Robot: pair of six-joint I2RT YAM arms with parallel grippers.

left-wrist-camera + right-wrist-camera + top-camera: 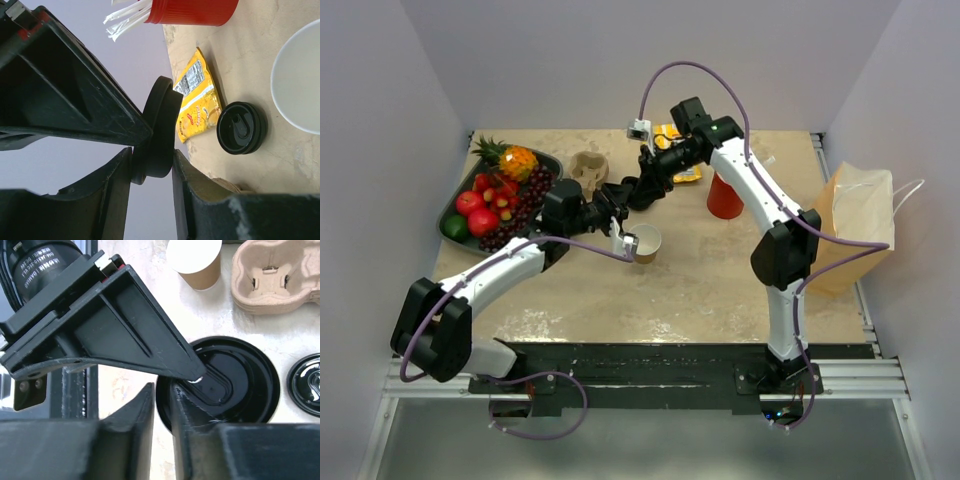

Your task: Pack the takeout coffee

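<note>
The takeout coffee is a lidless brown paper cup (646, 243) (195, 260) standing upright mid-table, white inside. Above the table both grippers meet on one black lid (162, 115) (240, 385) held on edge. My left gripper (152, 162) (618, 205) is shut on its rim, both fingers touching it. My right gripper (161, 400) (646, 188) still has the rim between its fingers, but a gap of light shows beside one finger. A second loose black lid (241, 127) (306, 385) lies flat on the table.
A pulp cup carrier (588, 170) (275, 275) sits behind the grippers. A red cup (725, 197) with white stirrers stands to the right, with a yellow packet (197, 100) nearby. A fruit tray (548, 160) is at far left, and a brown paper bag (855, 225) at the right edge.
</note>
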